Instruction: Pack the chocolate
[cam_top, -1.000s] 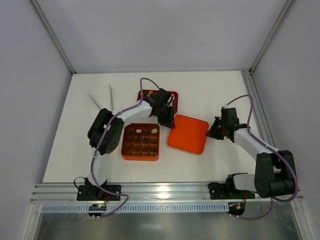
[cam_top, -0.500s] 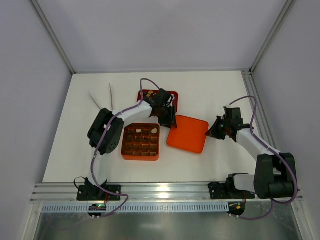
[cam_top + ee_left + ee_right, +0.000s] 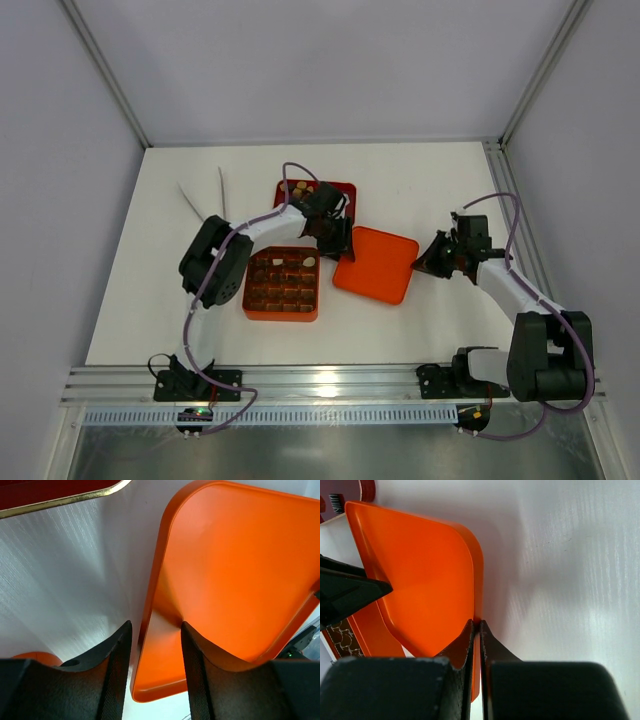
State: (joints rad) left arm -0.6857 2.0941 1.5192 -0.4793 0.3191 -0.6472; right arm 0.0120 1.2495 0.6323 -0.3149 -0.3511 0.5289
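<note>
Top external view: the chocolate (image 3: 283, 281) sits mostly packed in the compartments of the orange box (image 3: 282, 314), near the middle of the white table (image 3: 430, 180), with one cream-white piece at the far right corner of the grid standing out against rows of brown and dark brown. A few pieces, tan and brown, lie in the red tray (image 3: 346, 190) just beyond the box, so the filling looks nearly but not wholly done (the compartments are too small here to count empty ones).

The lid (image 3: 377, 265) is off, lying open side up just right of the box, and closing appears to be the step in hand. The right gripper (image 3: 430, 262) has its fingers pressed together on the lid's right rim, the thin orange wall pinched between them in the right wrist view. The left gripper (image 3: 338, 243) stands with its jaws spread astride the lid's left edge, the rim between the fingers (image 3: 117, 660) without being clamped.

Left to do, by this reading: move the last pieces across, then seat the lid.
</note>
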